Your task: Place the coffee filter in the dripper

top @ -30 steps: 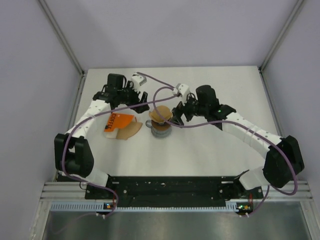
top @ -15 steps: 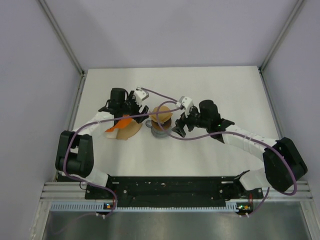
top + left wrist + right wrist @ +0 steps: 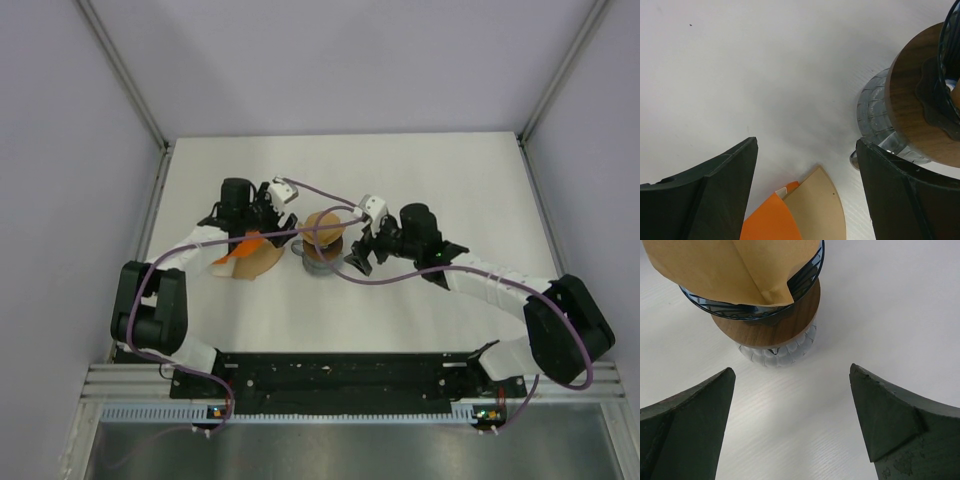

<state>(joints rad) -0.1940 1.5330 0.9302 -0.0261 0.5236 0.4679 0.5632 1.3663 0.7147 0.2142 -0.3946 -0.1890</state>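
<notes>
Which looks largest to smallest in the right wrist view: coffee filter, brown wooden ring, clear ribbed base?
1. coffee filter, cut off by the frame's top.
2. brown wooden ring.
3. clear ribbed base, mostly hidden under the ring.
Ranked by visible area only; the filter is likely nearest the camera, so real sizes are unsure.

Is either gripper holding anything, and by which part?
Nothing is held: left gripper open near the orange packet; right gripper open, facing the dripper with the coffee filter in it.
</notes>
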